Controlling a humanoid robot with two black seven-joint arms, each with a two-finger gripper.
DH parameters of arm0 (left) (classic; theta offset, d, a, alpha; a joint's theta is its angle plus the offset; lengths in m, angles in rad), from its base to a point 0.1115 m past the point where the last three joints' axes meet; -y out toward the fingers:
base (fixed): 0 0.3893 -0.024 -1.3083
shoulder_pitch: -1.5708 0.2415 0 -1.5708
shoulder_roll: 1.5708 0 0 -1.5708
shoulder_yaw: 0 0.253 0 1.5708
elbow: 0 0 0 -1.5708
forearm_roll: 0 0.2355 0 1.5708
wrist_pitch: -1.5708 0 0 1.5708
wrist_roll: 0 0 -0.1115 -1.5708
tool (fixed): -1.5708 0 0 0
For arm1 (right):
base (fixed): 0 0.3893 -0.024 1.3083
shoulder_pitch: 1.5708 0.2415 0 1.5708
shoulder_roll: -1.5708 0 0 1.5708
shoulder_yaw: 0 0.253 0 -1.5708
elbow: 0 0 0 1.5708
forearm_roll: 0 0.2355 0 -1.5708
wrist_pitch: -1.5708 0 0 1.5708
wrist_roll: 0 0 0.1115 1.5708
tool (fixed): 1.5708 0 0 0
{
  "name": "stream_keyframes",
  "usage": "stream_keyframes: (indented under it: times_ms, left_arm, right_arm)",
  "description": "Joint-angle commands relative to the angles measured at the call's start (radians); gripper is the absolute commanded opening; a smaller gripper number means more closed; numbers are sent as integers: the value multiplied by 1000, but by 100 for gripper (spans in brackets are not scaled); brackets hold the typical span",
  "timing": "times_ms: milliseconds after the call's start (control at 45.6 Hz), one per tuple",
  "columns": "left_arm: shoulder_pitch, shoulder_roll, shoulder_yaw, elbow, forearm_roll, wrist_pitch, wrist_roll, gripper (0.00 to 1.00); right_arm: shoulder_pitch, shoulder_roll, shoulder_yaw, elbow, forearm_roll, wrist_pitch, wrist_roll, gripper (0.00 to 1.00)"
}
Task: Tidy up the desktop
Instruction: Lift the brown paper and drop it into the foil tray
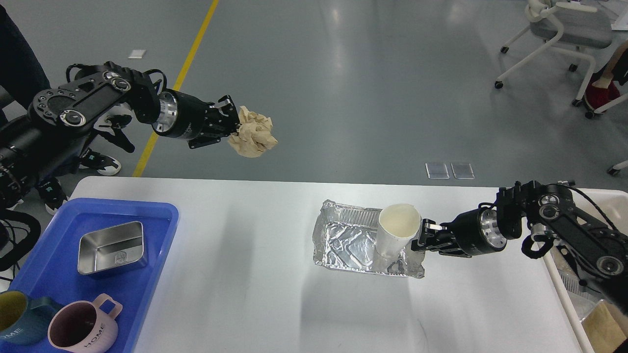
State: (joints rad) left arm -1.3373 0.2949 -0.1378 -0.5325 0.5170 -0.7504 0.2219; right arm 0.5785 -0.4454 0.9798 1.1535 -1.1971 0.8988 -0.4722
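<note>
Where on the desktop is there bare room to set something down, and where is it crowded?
The desktop is bare between the blue tray and the foil tray, and along the near edge below the foil tray. It is crowded at the blue tray, while the right gripper holds the foil tray and the paper cup above the desktop.

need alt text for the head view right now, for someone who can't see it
The left gripper holds a crumpled brown paper wad high above the white desktop, while the right gripper holds up a white paper cup and a foil tray. A blue tray at left holds a metal tin and mugs.
</note>
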Motion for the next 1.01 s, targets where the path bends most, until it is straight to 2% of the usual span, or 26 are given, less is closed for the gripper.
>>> stream_keyframes:
  times_ms: [0,263,504,636,987]
  left_arm:
    - [-20,-68,9,0,1,-4,13,0]
    - [-25,-241,52,5,17,-3,42,0]
    - [-20,-321,80,2,18,-12,50,0]
    - [-13,-338,109,2,18,-18,73,0]
    - [0,-339,152,3,18,-14,76,0]
  right_arm:
    - [12,11,-19,-3,-4,0,-6,0]
    - [15,17,-21,-9,-5,-3,-8,0]
    - [34,27,-19,-41,-5,-5,-31,0]
    - [37,25,-19,-44,-5,-5,-31,0]
    - [38,27,-19,-54,-5,-8,-31,0]
